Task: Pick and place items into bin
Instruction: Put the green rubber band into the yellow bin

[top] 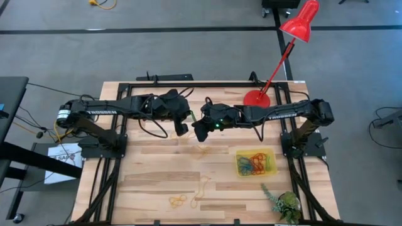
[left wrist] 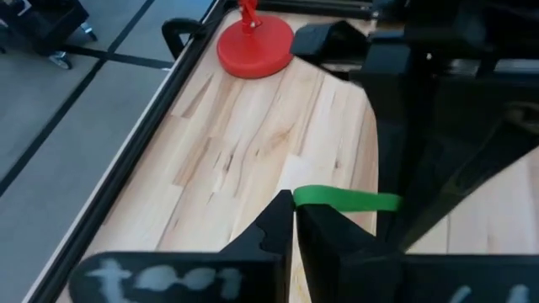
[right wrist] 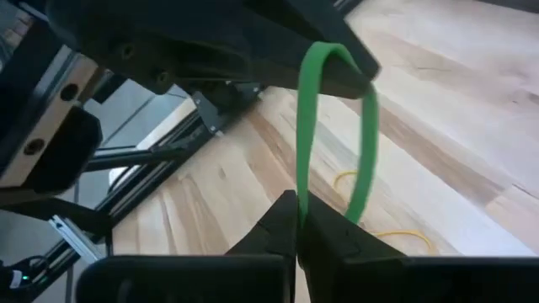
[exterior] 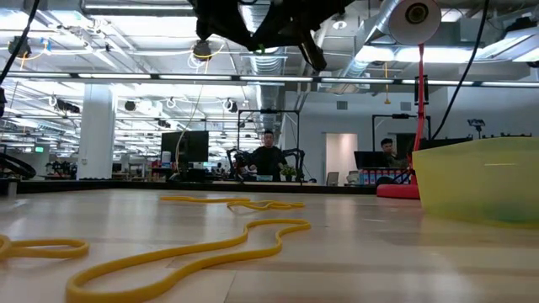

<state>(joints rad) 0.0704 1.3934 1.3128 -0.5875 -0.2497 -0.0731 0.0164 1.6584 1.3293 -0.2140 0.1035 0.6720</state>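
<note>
A green rubber band (right wrist: pixel 307 126) is held between both grippers, above the middle of the table. My left gripper (top: pixel 182 128) (left wrist: pixel 292 215) is shut on one end of it. My right gripper (top: pixel 201 130) (right wrist: pixel 297 215) faces it closely and is shut on the other end. The yellow bin (top: pixel 255 162) (exterior: pixel 480 181) sits on the table toward the near right, with several coloured bands inside. Yellow bands (top: pixel 178 201) (exterior: pixel 194 257) lie loose on the wood near the near edge, and another yellow band (top: pixel 201 149) lies below the grippers. My left gripper pinches one end of the green band's loop (left wrist: pixel 305 197) between its two fingertips. The band runs level from there toward the right gripper, lifted clear of the table. My right gripper pinches one strand of the green loop (right wrist: pixel 300 189) between its fingertips. The loop runs from there to the left gripper's fingertips (right wrist: pixel 345 76), and its other strand (right wrist: pixel 364 168) passes beside my fingers. The band is clear of the table.
The red lamp base (top: pixel 256 98) (left wrist: pixel 255 46) stands near the far edge, its arm leaning to the right. A green plant sprig (top: pixel 282 202) lies at the near right corner. Black frame rails run along both sides. Bare wood lies between the grippers and the bin.
</note>
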